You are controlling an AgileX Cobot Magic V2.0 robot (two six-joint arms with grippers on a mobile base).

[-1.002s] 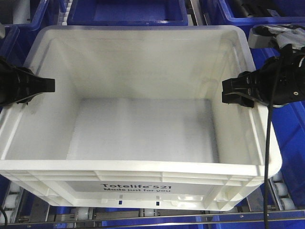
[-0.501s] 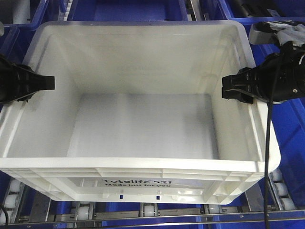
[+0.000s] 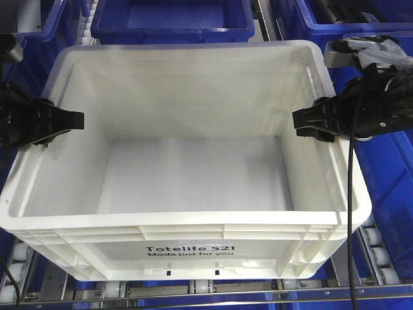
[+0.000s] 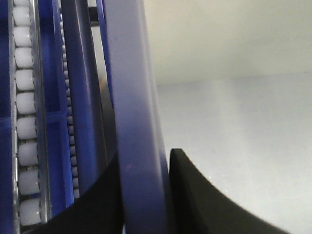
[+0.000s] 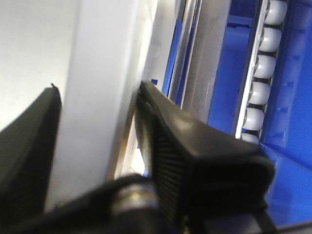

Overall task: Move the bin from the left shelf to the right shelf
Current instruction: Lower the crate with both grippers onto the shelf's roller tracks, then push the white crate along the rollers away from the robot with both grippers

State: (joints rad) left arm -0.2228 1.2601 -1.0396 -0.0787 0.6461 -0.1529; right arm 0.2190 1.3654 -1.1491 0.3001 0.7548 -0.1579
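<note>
White ribbed plastic bin (image 3: 187, 223) — each side rim clamped between closed fingers, left gripper (image 3: 68, 121) and right gripper (image 3: 310, 123); we judge it mid-carry — next, both must travel level together.

Blue tote (image 3: 171, 24) top, second tote (image 3: 390, 184) right

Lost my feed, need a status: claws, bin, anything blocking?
Left claw shut on bin, left rim. Right claw shut on right rim. Bin empty, over rollers. Blue totes crowd behind and right.

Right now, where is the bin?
Front view, centre: the bin, above the roller lanes, is gripped at its side rims by the left hand and right hand, blue totes behind.
</note>
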